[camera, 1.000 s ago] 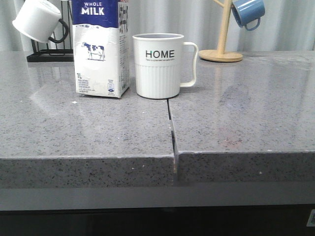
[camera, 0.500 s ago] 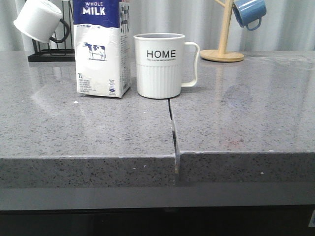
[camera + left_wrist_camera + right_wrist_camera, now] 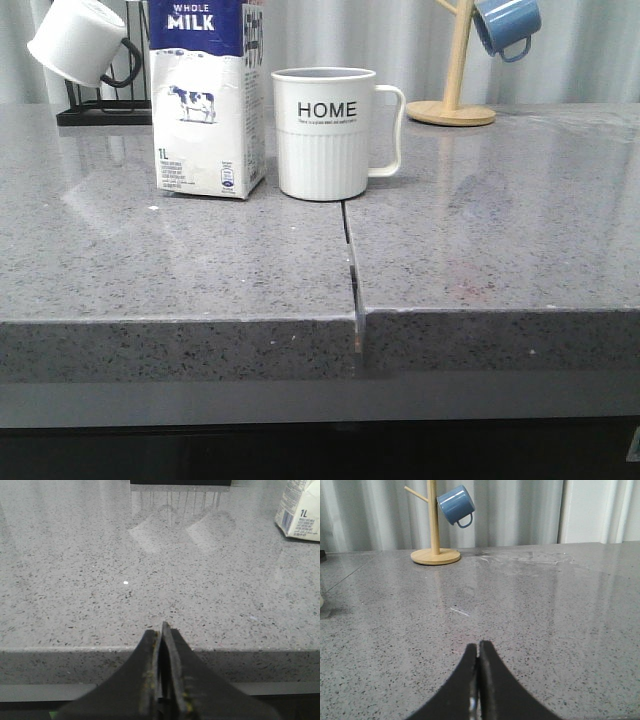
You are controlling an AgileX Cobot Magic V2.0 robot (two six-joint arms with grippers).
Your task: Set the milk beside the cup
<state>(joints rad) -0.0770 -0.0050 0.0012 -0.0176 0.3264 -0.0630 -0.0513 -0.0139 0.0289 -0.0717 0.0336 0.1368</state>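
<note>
Milk (image 3: 206, 100): upright on bench (image 3: 180, 270), just left of cup (image 3: 325, 133), small gap between. Left hand (image 3: 162, 630): closed, empty, at bench edge. Right hand (image 3: 479, 647): closed, empty.

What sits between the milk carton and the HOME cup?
Nothing: in the front view only a narrow strip of bare countertop separates the milk from the cup.

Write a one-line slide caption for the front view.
Whole milk carton standing upright just left of the ribbed HOME mug on a grey speckled countertop, with no claw in sight.
</note>
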